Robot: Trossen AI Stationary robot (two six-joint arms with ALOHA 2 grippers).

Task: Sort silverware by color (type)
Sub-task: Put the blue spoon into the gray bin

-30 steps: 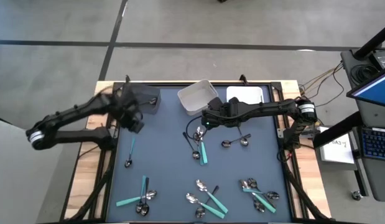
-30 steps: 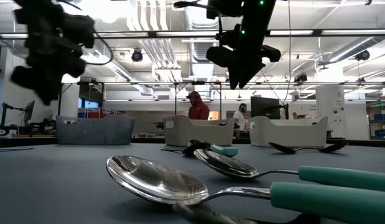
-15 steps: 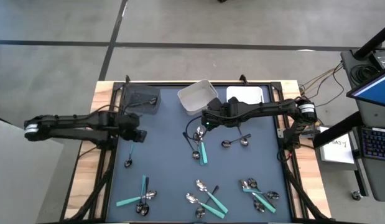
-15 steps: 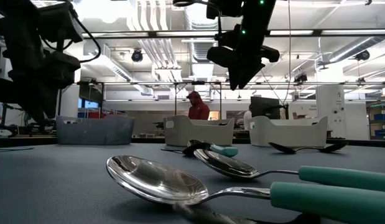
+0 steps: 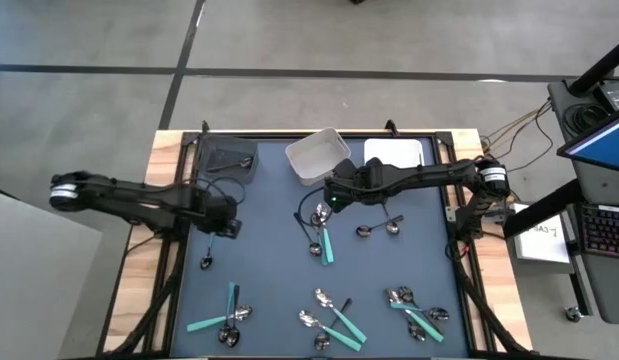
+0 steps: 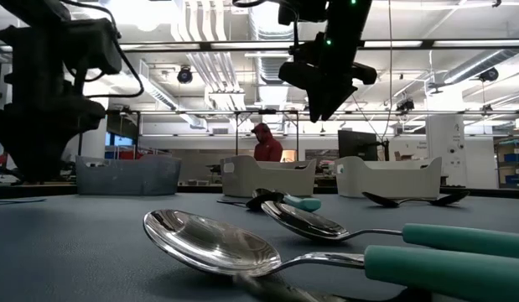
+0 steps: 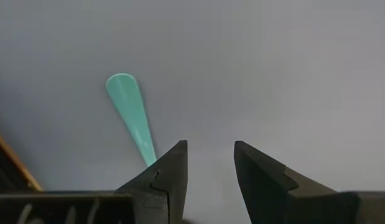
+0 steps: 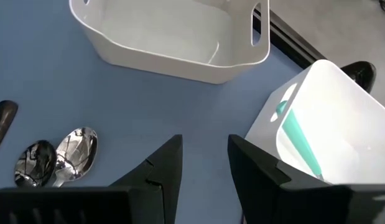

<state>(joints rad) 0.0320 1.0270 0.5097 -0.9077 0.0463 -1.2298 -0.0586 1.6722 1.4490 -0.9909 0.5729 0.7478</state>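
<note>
Spoons with shiny heads lie scattered on the dark blue mat, most with teal handles and some with dark ones. One teal-handled spoon lies alone near the left side, and its handle shows just beside my left gripper's fingers. My left gripper hangs open over the mat at that handle's end and touches nothing. My right gripper is open above a cluster of spoons at mid-table, near the white bins. Two spoon heads lie before it.
A dark grey bin stands at the far left. Two white bins stand at the far edge, and one of them holds a teal-handled utensil. More spoon clusters lie along the near edge. People stand beyond the table.
My left arm has swung from over the dark grey bin toward the near edge and come down low over the lone teal-handled spoon. The right arm and the silverware have stayed still.
</note>
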